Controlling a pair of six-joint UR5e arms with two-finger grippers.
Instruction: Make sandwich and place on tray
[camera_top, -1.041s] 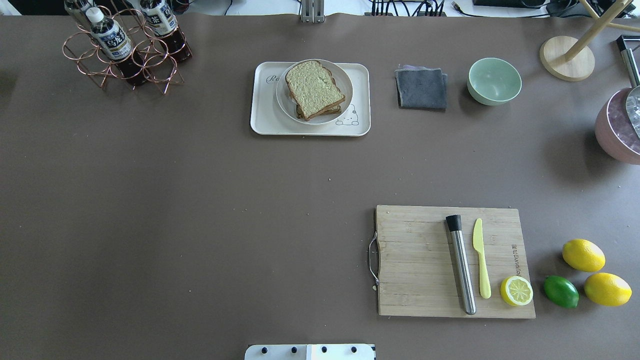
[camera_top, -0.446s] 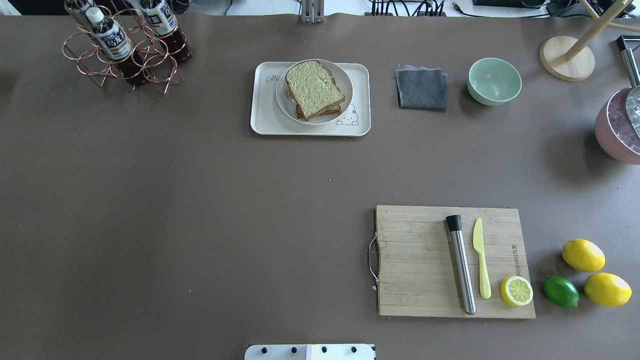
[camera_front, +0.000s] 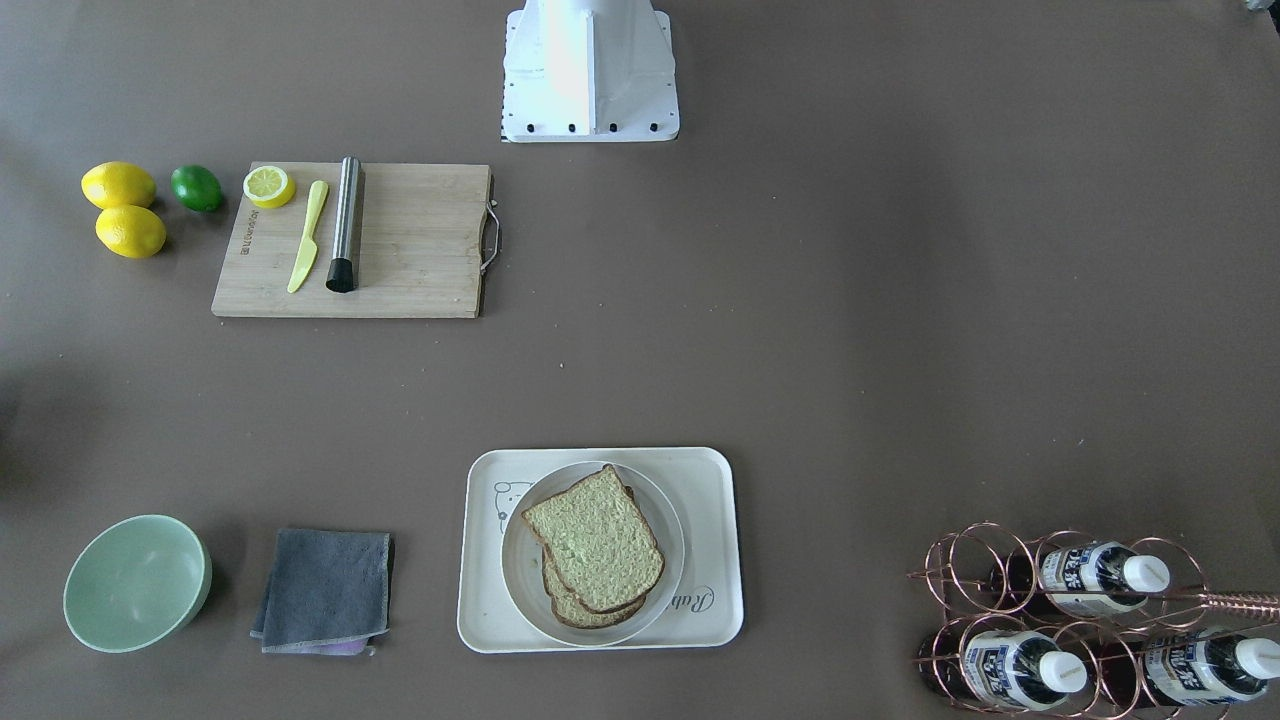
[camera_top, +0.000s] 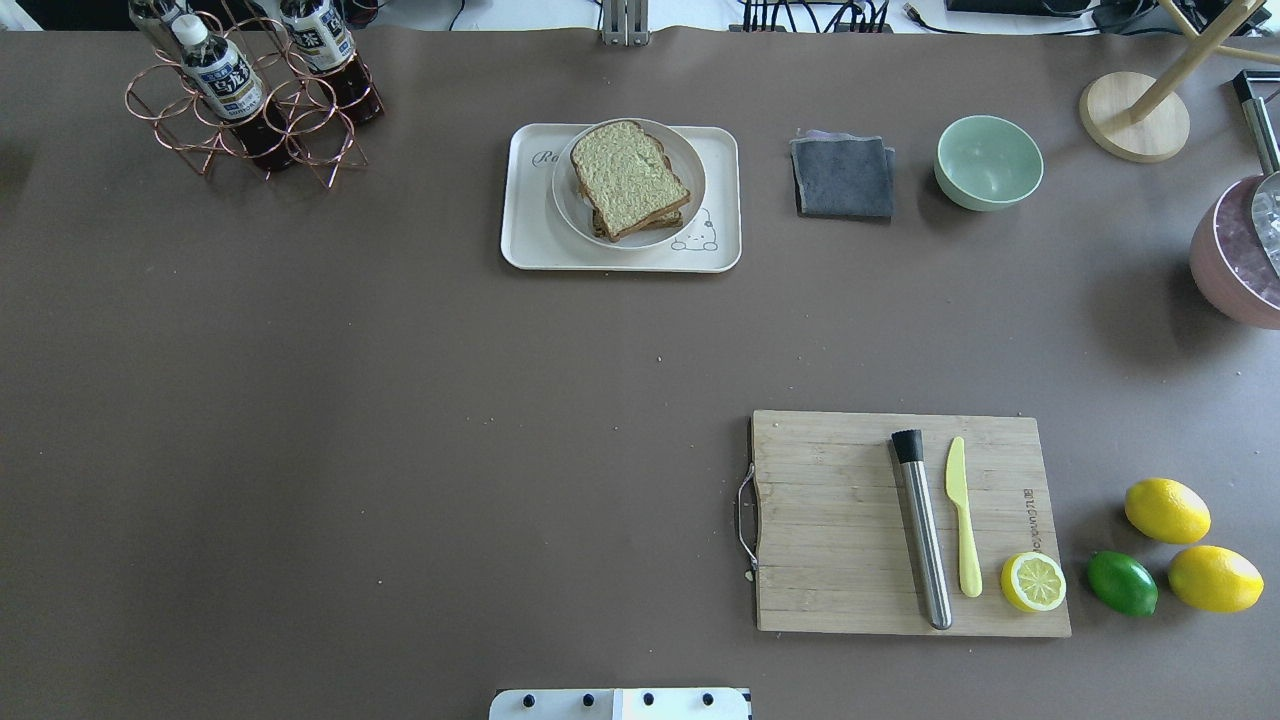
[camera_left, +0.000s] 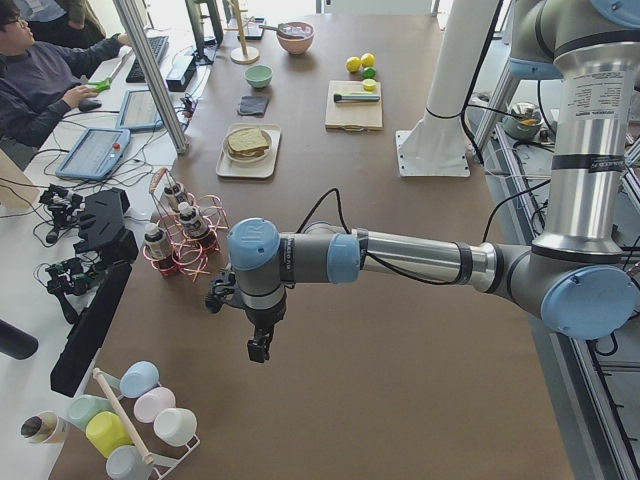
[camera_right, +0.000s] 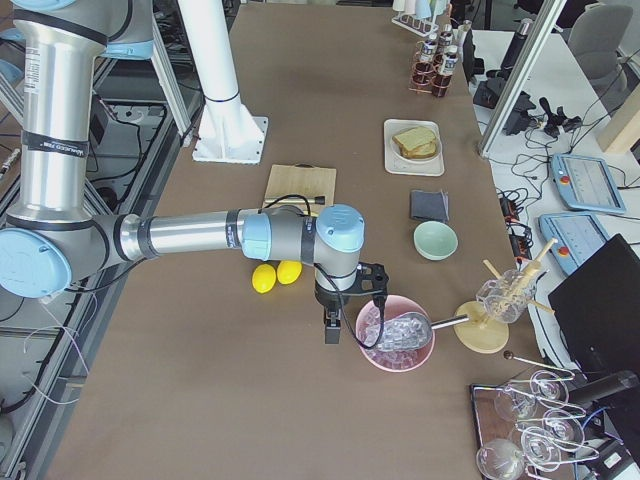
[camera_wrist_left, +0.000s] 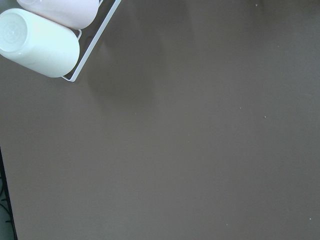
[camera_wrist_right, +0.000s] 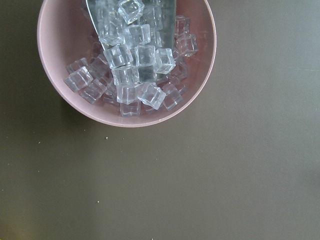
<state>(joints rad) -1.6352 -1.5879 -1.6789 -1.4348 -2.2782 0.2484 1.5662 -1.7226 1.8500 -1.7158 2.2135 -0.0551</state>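
Sandwich: 2 bread slices are stacked. The top one is turned a little, so the edge of the lower one is seen.
Plate: round and white. The Sandwich is laid on it.
Tray: cream, with a small bear drawn on it. The Plate is set on it. It is placed at the far side of the table, between the bottle rack and the grey cloth.
Left gripper: it is hung over bare table, pointed down, near a rack of cups and well apart from the Tray. It is released.
Right gripper: it is hung just beside the pink bowl of ice cubes, pointed down. It is released.
Cutting board: a metal stick, a yellow knife and 1 half lemon are laid on it.
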